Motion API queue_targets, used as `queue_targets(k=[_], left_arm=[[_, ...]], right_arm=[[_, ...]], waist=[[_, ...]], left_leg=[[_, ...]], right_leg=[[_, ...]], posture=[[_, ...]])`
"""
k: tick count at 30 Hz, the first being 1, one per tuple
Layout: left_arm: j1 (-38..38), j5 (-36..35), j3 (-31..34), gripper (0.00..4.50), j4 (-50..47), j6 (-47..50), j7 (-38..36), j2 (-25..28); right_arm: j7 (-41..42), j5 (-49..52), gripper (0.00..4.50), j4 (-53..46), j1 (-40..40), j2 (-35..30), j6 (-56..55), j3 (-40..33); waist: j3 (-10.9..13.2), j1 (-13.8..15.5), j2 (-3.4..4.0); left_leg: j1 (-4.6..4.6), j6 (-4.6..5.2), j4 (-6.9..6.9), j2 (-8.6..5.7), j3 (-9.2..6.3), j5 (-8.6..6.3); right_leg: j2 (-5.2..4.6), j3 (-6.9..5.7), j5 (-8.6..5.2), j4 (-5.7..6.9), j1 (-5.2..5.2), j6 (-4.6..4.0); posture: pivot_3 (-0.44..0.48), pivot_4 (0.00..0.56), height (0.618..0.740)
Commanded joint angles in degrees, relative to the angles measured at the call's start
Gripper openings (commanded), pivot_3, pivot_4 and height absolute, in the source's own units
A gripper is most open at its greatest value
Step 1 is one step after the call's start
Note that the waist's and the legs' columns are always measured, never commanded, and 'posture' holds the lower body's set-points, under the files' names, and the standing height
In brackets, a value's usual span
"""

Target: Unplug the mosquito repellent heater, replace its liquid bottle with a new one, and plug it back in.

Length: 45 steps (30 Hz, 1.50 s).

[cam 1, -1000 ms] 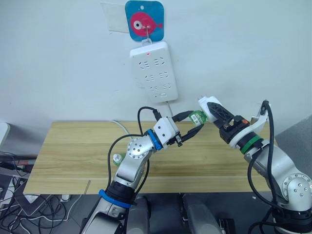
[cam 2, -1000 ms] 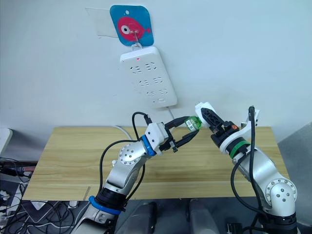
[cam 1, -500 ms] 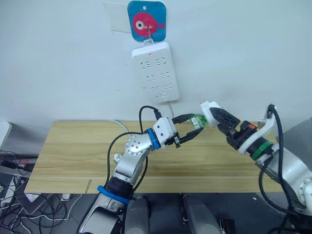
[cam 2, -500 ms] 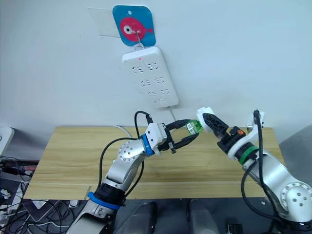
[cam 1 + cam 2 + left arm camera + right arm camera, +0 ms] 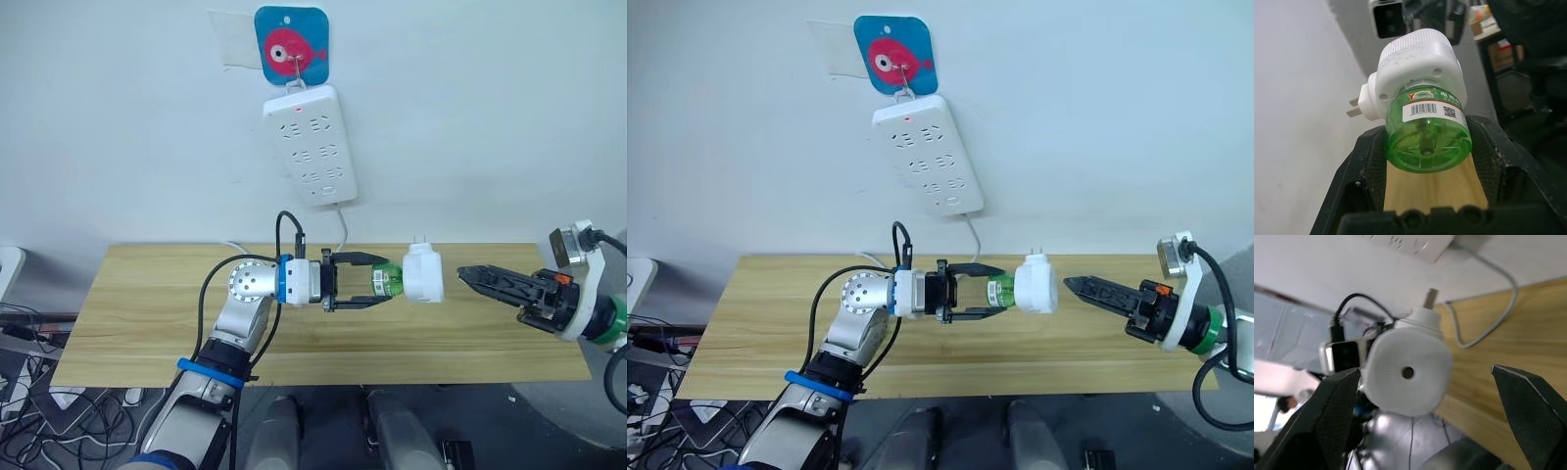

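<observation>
Left gripper [image 5: 380,283] clamps the green bottle [image 5: 386,281] mid-frame, white heater [image 5: 423,274] screwed onto it; right gripper [image 5: 468,275] spread wide, just beside, empty.

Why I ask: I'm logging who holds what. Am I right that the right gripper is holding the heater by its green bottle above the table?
No, the left gripper does the holding, shut on the green bottle with the heater attached, as the left eye view shows. The right gripper is open and apart from it.

White power strip [image 5: 310,145] under fish hook [image 5: 291,44] on wall; wooden table [image 5: 147,313].
</observation>
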Motion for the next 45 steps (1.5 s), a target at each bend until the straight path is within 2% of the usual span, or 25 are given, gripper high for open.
queue_targets(k=[1,9,12,16,25,40,43,45], left_arm=[[-3.0,-0.6,0.8,2.25,2.5,-3.8,-1.3,-1.2],[-5.2,0.4,0.5,2.25,5.0,-6.7,-1.0,-2.5],[-5.4,1.0,0.0,2.25,5.5,-6.6,-1.1,-2.6],[-5.8,1.5,-0.1,2.25,6.3,-6.9,-1.3,-2.8],[-7.5,3.0,-0.3,2.25,9.4,-9.2,-1.1,-4.0],[-6.2,2.4,-0.7,2.25,7.9,-7.8,-2.5,-3.6],[-6.3,2.4,-0.8,2.25,7.9,-7.7,-2.5,-3.8],[-6.2,2.3,-0.8,2.25,7.7,-7.6,-2.6,-3.8]], right_arm=[[3.2,1.4,4.47,2.7,-2.7,-1.3,3.5,1.5],[2.3,1.4,4.47,2.1,-5.3,-0.4,4.1,6.0],[-1.8,1.4,4.47,3.3,-7.6,2.8,2.9,6.7],[-2.8,1.4,4.47,3.6,-9.1,3.9,3.6,6.6],[-3.5,1.4,4.47,2.5,-9.1,3.4,3.8,7.3],[-6.6,1.4,4.47,1.3,-8.3,4.4,2.4,7.5],[-7.2,1.4,3.87,1.0,-8.1,4.6,2.1,7.5],[-7.5,1.4,3.19,0.7,-7.7,4.8,1.9,7.4]], waist=[[0.0,0.0,-0.01],[0.0,0.2,-0.02],[0.0,0.1,-0.02],[0.0,0.2,-0.02],[0.0,0.5,-0.02],[0.0,0.5,-0.02],[0.0,0.5,-0.02],[0.0,0.5,-0.02]], left_leg=[[-0.01,0.01,0.02,0.00,0.00,0.00],[-0.19,0.01,0.07,0.05,0.10,0.00],[-0.18,0.01,0.10,0.07,0.11,0.00],[-0.19,0.02,0.18,0.06,0.10,0.01],[-0.21,0.02,0.21,0.05,0.09,0.01],[-0.22,0.02,0.22,0.06,0.09,0.01],[-0.22,0.02,0.22,0.06,0.08,0.01],[-0.22,0.02,0.22,0.06,0.08,0.01]], right_leg=[[0.00,0.01,0.02,0.00,0.00,0.02],[-0.07,-0.11,0.16,-0.06,-0.04,-0.12],[-0.06,-0.11,0.16,-0.03,-0.03,-0.10],[-0.06,-0.11,0.14,0.00,-0.03,-0.03],[-0.07,-0.12,0.16,-0.02,-0.03,-0.03],[-0.07,-0.14,0.18,-0.01,-0.03,-0.08],[-0.07,-0.14,0.18,-0.01,-0.03,-0.08],[-0.07,-0.14,0.18,-0.01,-0.03,-0.08]], posture=[[0.058,0.225,0.740],[0.069,0.238,0.740],[0.071,0.240,0.740],[0.068,0.244,0.740],[0.066,0.245,0.740],[0.067,0.249,0.740],[0.067,0.251,0.740],[0.067,0.251,0.740]])
